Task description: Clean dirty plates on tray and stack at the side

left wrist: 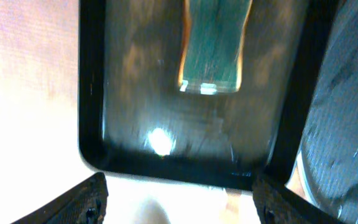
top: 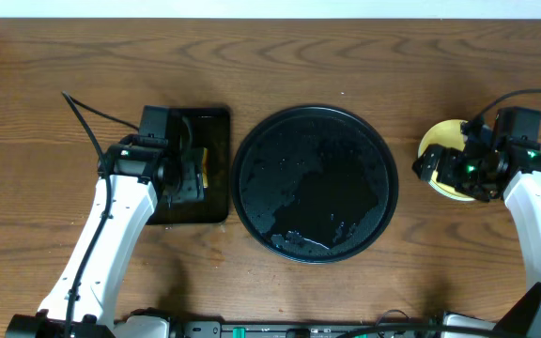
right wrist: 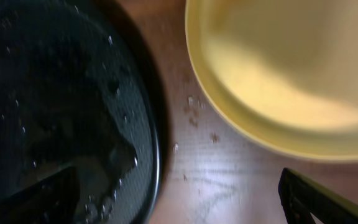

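The large round black tray [top: 314, 183] sits mid-table, wet with water drops and holding no plates; its rim also shows in the right wrist view [right wrist: 73, 112]. A pale yellow plate [top: 437, 143] lies on the table to its right, partly under my right arm, and fills the upper right of the right wrist view [right wrist: 278, 74]. No mint-blue plate is visible. My right gripper [right wrist: 179, 205] is open and empty above the bare wood between tray and yellow plate. My left gripper [left wrist: 179, 202] is open and empty at the near edge of a rectangular black tray [left wrist: 92, 112].
The smaller rectangular black tray [top: 216, 192] lies left of the round tray and holds a green and yellow sponge [left wrist: 213, 46]. Water drops [right wrist: 194, 112] spot the wood beside the yellow plate. My left arm's cable loops above the table at the left.
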{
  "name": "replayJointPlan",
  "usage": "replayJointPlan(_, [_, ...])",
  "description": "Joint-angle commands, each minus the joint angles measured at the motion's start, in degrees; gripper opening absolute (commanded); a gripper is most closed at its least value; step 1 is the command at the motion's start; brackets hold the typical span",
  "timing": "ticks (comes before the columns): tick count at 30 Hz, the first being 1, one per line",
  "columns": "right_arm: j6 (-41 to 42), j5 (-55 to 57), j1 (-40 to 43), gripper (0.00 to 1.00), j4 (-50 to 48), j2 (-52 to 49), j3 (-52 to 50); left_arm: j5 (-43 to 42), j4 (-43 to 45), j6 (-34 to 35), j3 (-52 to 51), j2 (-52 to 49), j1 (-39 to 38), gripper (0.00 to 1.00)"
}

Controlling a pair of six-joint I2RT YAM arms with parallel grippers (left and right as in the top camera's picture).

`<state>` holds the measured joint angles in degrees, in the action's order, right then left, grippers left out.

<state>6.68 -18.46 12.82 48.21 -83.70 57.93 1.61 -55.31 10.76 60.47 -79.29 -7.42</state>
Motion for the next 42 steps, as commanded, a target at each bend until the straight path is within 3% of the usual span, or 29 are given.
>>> replayJointPlan(1, [-1.4,0.6,-0.3,0.99,2.5,2.6,-0.1,-2.4,-2.8,0.9,0.4,1.6,-0.2,0.77])
replayJointPlan(9, [-2.6,5.7,-4.1,0.99,4.7,14.3,-1.3,-3.7,-3.8,0.9,-1.2,13.7,-0.3,0.79])
replayJointPlan(18, [-2.5,9.7,-11.6,0.99,-2.8,34.4,-12.0,-3.7,2.5,0.7,-12.5,42.1,-0.3,0.79])
replayJointPlan(23, [-2.5,9.7,-11.7,0.99,-1.9,41.9,-14.3,-3.7,2.1,0.7,-15.4,54.1,-0.3,0.79])
replayJointPlan(28, [-2.5,9.7,-11.7,0.99,-1.0,43.7,-14.6,-3.7,2.2,0.7,-15.4,58.7,-0.3,0.79])
replayJointPlan(42, [-2.5,9.6,-11.7,0.99,-0.7,43.3,-14.6,-3.7,2.2,0.7,-15.4,58.8,-0.3,0.79])
